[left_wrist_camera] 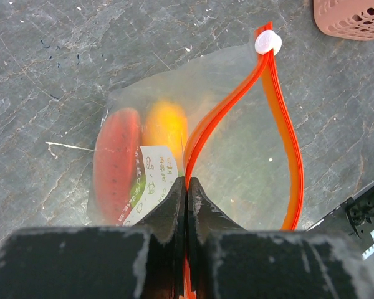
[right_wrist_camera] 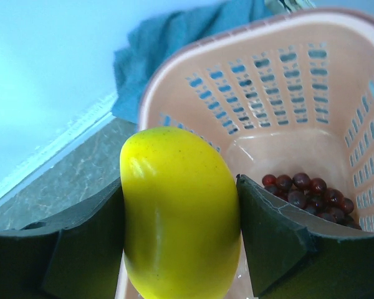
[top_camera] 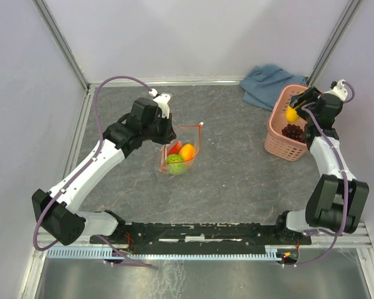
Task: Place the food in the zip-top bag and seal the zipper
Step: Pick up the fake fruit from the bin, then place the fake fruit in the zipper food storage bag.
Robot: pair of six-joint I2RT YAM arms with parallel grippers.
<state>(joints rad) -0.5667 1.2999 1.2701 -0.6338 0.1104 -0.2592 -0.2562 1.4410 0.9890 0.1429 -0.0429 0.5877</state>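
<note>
- The desk [top_camera: 237,174] carries everything.
- The pink basket [top_camera: 272,140] sits by the right edge, close to the far right corner.
- The zip-top bag [left_wrist_camera: 237,156] lies near the middle of the desk, a little to the left. Its mouth gapes open.
- The left hand [left_wrist_camera: 187,187] is pinched tight on one side of the zipper [left_wrist_camera: 287,137]. It holds the mouth up.
- The right hand [top_camera: 297,106] is closed around the yellow fruit [right_wrist_camera: 177,212], just above the basket.
- The watermelon wedge [left_wrist_camera: 115,162] and the orange fruit [left_wrist_camera: 165,128] are already inside the bag.
- The grapes [right_wrist_camera: 308,193] lie at the bottom of the basket and are not packed yet.
- I think the step now is to carry the yellow fruit to the bag. To do it well, lift it over the basket rim first. Then go slowly to the open mouth. Let go only when the fruit is between the two red strips. The left hand should hold on, so the mouth does not flop shut.
</note>
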